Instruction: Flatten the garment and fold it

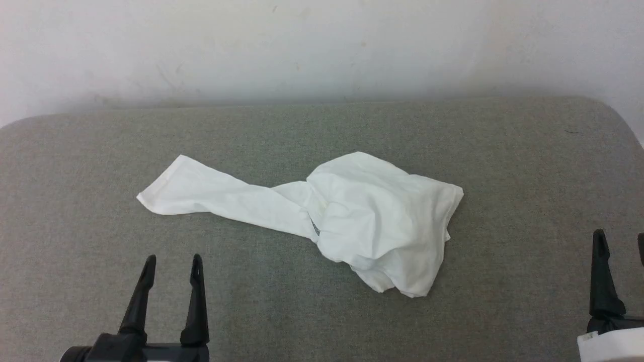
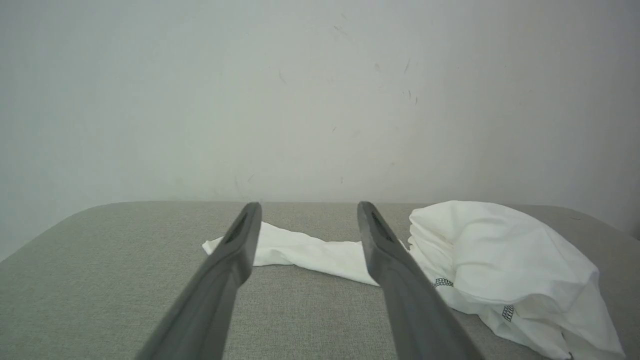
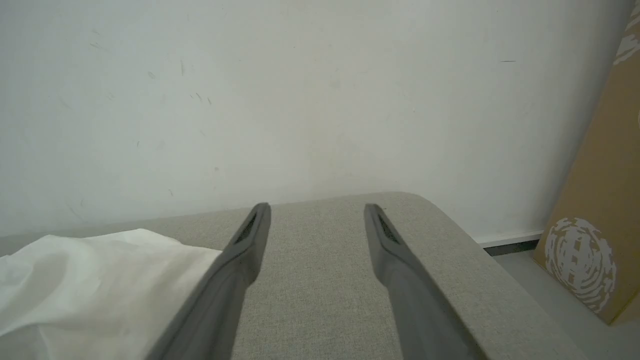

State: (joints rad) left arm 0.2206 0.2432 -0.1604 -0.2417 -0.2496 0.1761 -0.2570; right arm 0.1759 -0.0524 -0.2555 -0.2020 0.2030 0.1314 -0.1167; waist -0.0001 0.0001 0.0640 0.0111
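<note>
White garment (image 1: 372, 221) crumpled on grey surface (image 1: 503, 151); left hand (image 1: 173, 257), right hand (image 1: 620, 235) spread wide, empty, touching nothing

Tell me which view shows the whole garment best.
The head view: the garment lies whole on the grey padded surface, sleeve stretched left, body bunched right. The left wrist view shows it partly behind the left gripper; the right wrist view catches a crumpled part at its lower left.

Right jaws apart over grey cushion (image 3: 325, 300); white garment (image 3: 90, 280) lower left; brown cardboard (image 3: 600, 200) far right
</note>
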